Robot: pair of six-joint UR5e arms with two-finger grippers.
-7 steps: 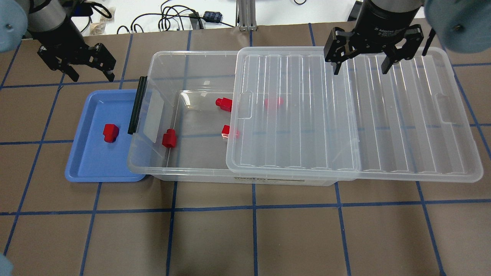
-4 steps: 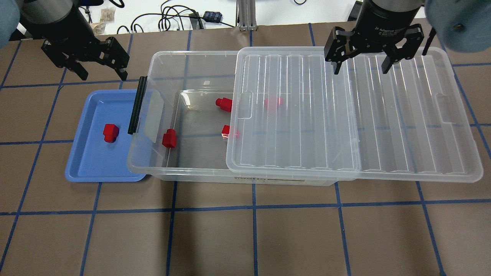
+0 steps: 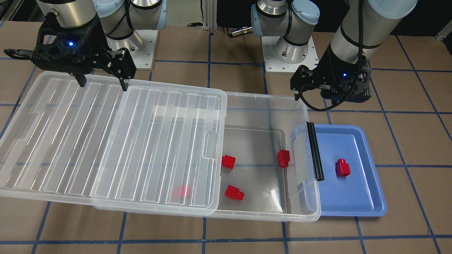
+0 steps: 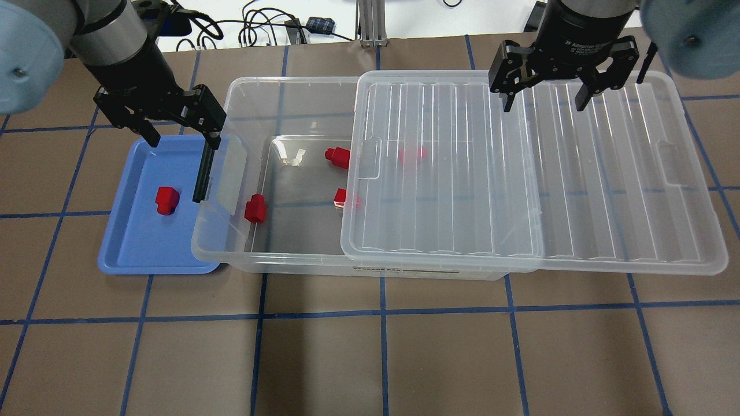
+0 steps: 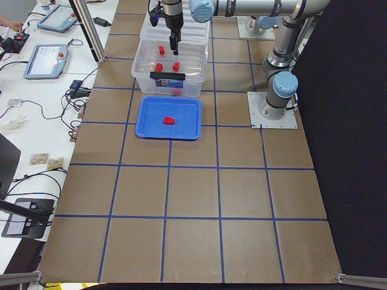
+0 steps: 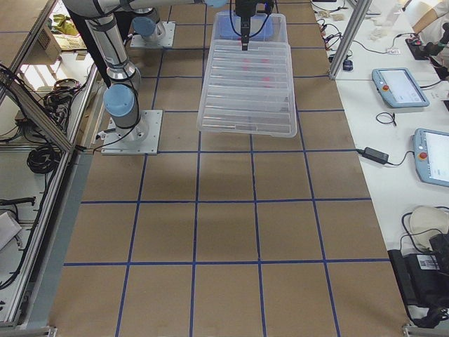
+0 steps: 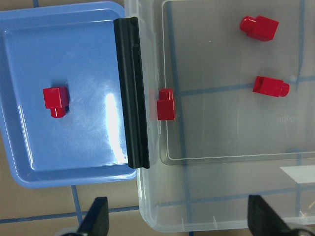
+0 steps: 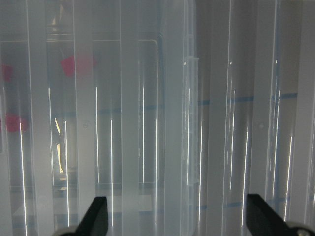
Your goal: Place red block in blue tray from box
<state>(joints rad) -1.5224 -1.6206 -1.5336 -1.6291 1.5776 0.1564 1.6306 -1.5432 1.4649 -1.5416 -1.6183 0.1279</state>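
One red block [image 4: 166,200] lies in the blue tray [image 4: 134,248], also in the left wrist view [image 7: 55,100]. Three red blocks lie in the open part of the clear box [image 4: 300,260]: one near the black bar [image 4: 254,208], two further right [image 4: 337,156] [image 4: 346,199]. Another block [image 4: 412,154] shows blurred under the ribbed lid [image 4: 607,173], which is slid to the right. My left gripper [image 4: 180,136] is open and empty above the tray's far edge and the box's black bar [image 4: 206,167]. My right gripper [image 4: 542,103] is open and empty above the lid's far edge.
The tray sits against the box's left end in the overhead view. Cables [image 4: 260,29] and small items lie on the white surface beyond the table's far edge. The brown table [image 4: 381,358] has blue tape grid lines.
My left gripper has moved right and toward the near side, from beyond the tray to over the tray's far edge and the box's black bar. The right gripper has not moved.
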